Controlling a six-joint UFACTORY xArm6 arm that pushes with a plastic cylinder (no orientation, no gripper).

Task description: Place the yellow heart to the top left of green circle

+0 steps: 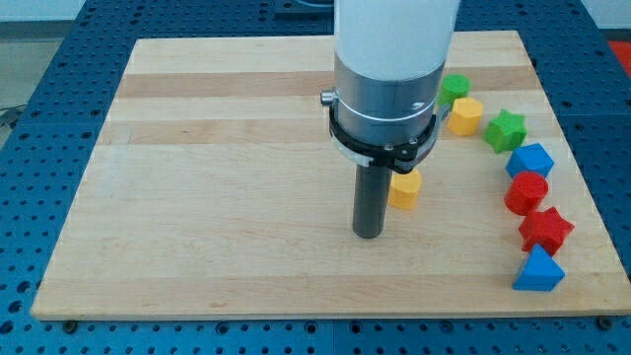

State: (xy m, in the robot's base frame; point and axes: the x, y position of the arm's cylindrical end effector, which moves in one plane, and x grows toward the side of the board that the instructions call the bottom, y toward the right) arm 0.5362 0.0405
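The yellow heart (404,189) lies near the middle of the wooden board (217,177), partly hidden behind my rod and the arm's collar. My tip (368,235) rests on the board just left of and slightly below the heart, close to it or touching. The green circle (455,88) sits near the view's top right, partly hidden by the arm body. It is well above and to the right of the heart.
A yellow hexagon-like block (465,115) sits just below the green circle. A green star (506,130), blue block (530,159), red block (526,192), red star (545,230) and blue triangle-like block (538,270) run down the right edge.
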